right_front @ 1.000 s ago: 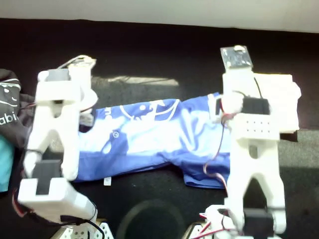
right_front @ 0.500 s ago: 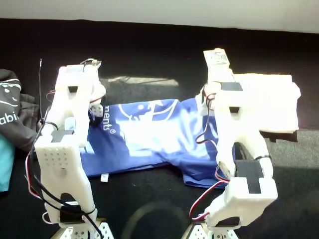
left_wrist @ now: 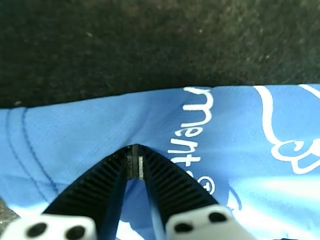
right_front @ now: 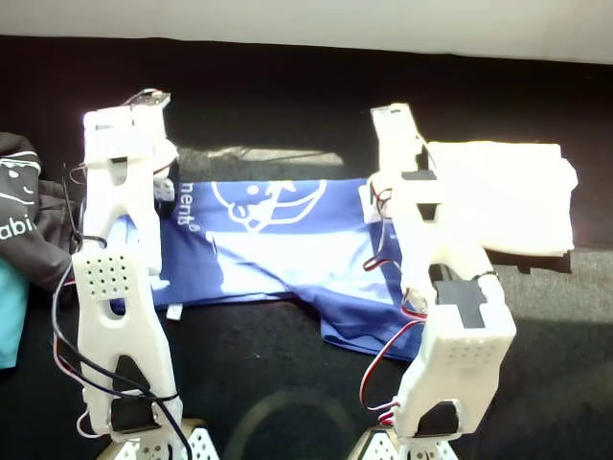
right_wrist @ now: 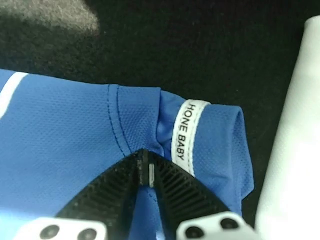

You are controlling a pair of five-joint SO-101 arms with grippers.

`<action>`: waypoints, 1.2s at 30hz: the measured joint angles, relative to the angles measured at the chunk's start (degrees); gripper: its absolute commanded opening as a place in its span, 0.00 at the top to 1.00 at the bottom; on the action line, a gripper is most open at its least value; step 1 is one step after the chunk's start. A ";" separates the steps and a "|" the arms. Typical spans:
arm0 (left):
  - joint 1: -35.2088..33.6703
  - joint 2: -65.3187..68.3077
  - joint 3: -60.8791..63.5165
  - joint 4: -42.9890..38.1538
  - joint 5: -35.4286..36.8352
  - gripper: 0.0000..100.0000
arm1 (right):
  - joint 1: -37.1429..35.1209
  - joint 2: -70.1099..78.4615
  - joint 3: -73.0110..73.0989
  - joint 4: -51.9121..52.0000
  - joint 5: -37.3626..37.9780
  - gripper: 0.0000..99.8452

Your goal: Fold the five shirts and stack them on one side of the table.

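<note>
A blue shirt (right_front: pixel 278 244) with white print lies stretched across the middle of the black table. My left gripper (left_wrist: pixel 134 167) is shut on the blue shirt (left_wrist: pixel 90 135) near its printed lettering, at the shirt's left end (right_front: pixel 177 206). My right gripper (right_wrist: pixel 146 172) is shut on the blue shirt (right_wrist: pixel 65 130) beside a white neck label (right_wrist: pixel 186 132), at the shirt's right end (right_front: pixel 378 196). A folded white shirt (right_front: pixel 508 196) lies to the right. A dark shirt (right_front: pixel 24 225) and a teal shirt (right_front: pixel 8 311) lie at the left edge.
The black cloth-covered table (right_front: pixel 287 105) has open room along its far side and in front of the blue shirt. A pale wall strip (right_front: pixel 306 19) runs along the back edge. Both arm bases stand at the near edge.
Both arms have swung toward the far side and drawn the blue shirt's far edge with them. The shirt has shifted left and lies flatter and straighter than a second ago.
</note>
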 measured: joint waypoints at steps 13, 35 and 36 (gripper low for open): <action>-2.29 4.66 -18.64 8.26 -0.26 0.99 | -0.62 3.34 -20.48 16.00 0.00 0.99; 1.32 -50.02 56.44 -6.95 -0.26 0.99 | -3.16 -3.87 -39.82 46.42 0.00 0.99; 1.32 -51.25 60.66 -9.41 -0.26 0.99 | -3.96 -6.24 -38.24 46.51 0.00 0.99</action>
